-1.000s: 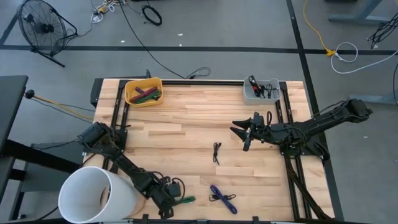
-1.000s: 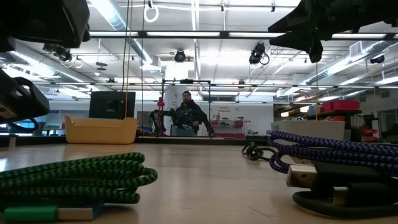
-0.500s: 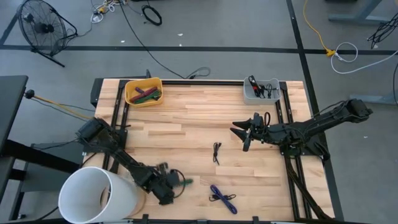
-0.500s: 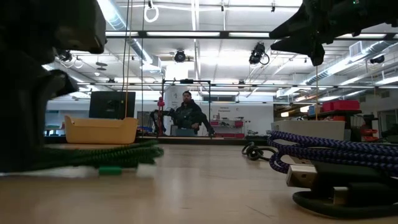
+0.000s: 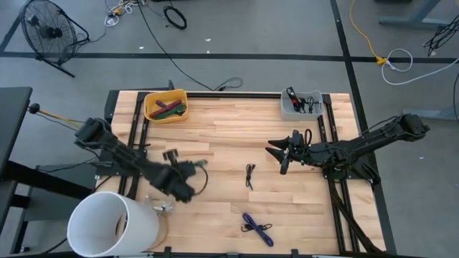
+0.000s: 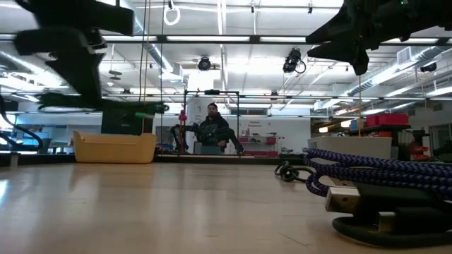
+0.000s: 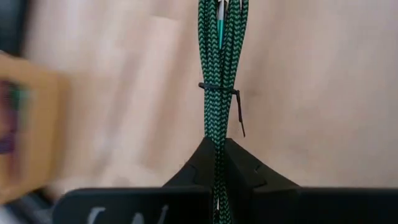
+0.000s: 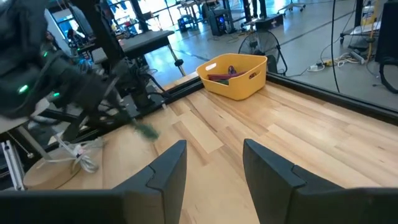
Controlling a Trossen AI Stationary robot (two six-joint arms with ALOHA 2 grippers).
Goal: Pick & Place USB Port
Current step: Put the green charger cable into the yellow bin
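Observation:
A green braided cable bundle (image 7: 221, 62), bound by a black tie (image 7: 219, 91), is held by my left gripper (image 7: 217, 158). In the high view my left gripper (image 5: 188, 173) is above the table's left middle, with the cable (image 5: 199, 165) clear of the wood. In the low view the cable (image 6: 133, 109) shows blurred in the air. The yellow bin (image 5: 166, 105) stands at the far left. My right gripper (image 5: 277, 158) is open and empty above the table's right middle; it also shows in its own wrist view (image 8: 214, 165). My left gripper pinches the green bundle (image 7: 217, 146) between its two fingers, several strands together, a little short of the black tie. The fingers lie along the bundle, which sticks out past them. The bundle is lifted clear of the table.
A small black cable (image 5: 249, 174) lies mid-table and a blue-purple cable (image 5: 257, 228) near the front edge. A grey bin (image 5: 301, 104) with cables stands far right. A white cylinder (image 5: 111, 226) and a white cord (image 5: 161, 208) sit at the near left corner.
My left gripper has risen from the near edge and gone toward the far edge and the yellow bin, carrying the green cable. The cable, which lay on the table, is now lifted clear. The right arm has kept still.

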